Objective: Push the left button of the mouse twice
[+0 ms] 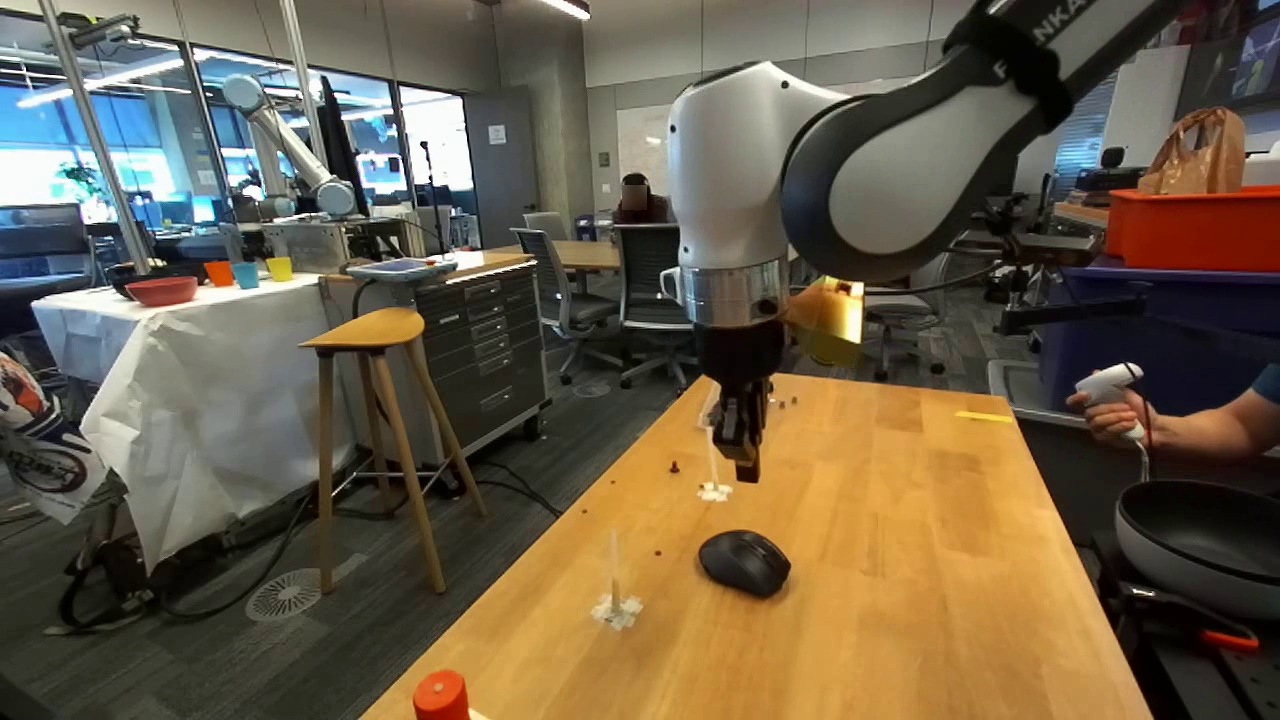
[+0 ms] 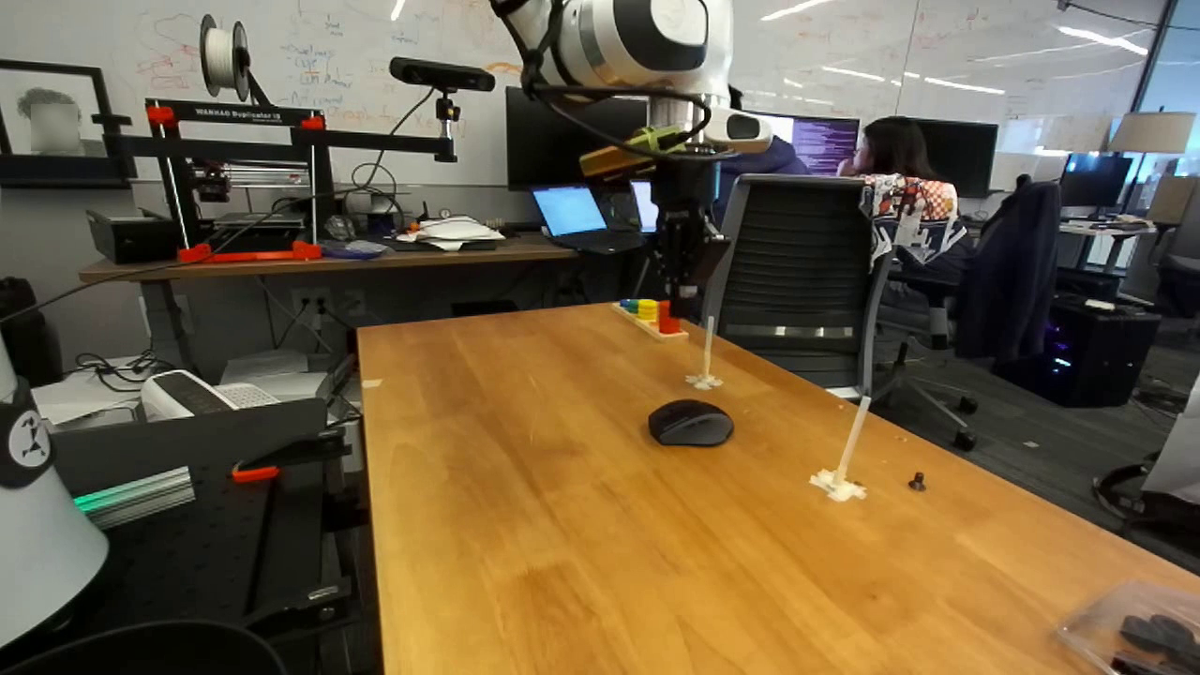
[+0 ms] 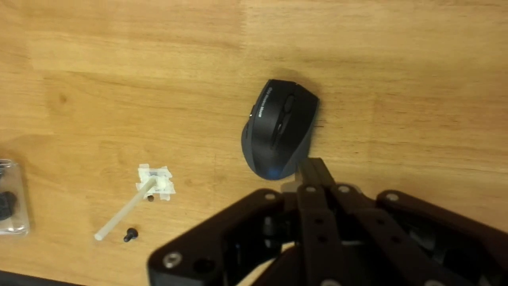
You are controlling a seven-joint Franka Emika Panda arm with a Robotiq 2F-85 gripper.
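On the wooden tabletop (image 2: 525, 525), the mouse (image 2: 691, 423) lies nearer the long edge with the sticks (image 2: 852, 439), the empty gripper (image 1: 747, 468) raised clear, fingers (image 3: 313, 206) clenched; approach is judged in hand, next requiring alignment over the left button (image 3: 276, 97), then two downward presses.

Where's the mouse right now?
In the wrist view, the mouse lies just right of centre, up and left of the gripper in the picture, with a taped stick to its lower left.
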